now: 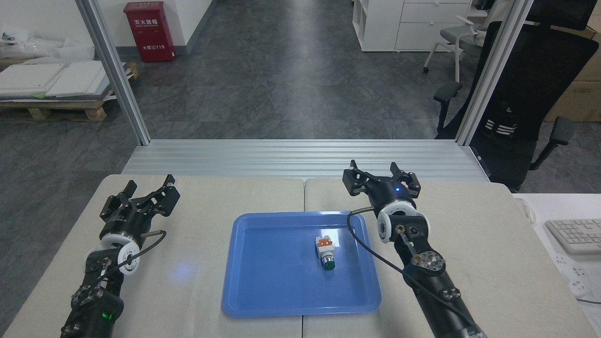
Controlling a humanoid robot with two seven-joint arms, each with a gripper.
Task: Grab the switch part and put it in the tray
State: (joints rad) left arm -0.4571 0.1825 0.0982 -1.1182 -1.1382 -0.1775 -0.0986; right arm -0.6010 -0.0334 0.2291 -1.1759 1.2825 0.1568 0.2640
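Switch part [326, 252] lies on its side inside the tray [263, 281], a little right of the middle of the picture. Its green button end points toward the bottom of the frame and its orange and white block points toward the top. Nothing is touching it. It rests flat on the blue floor of the tray, away from the rim, so it looks safe and should not roll out.

That big blue tray sits low in the middle of the frame, on the pale table [469, 225]. The switch part is the only thing in it. The rest of the blue floor is bare and shiny.

Up and to the right of the tray is the right gripper [380, 177], near the far edge of the table. Its jaws are spread wide and hold nothing. It is well apart from the switch part, so I think the drop is done and this arm is out of the way.

Over in the left part of the frame is the left gripper [149, 190], above the table and far from the tray. Its jaws are open too, with nothing between them. It seems to be just waiting, because this job needs only one arm.

I think the task is as good as finished.
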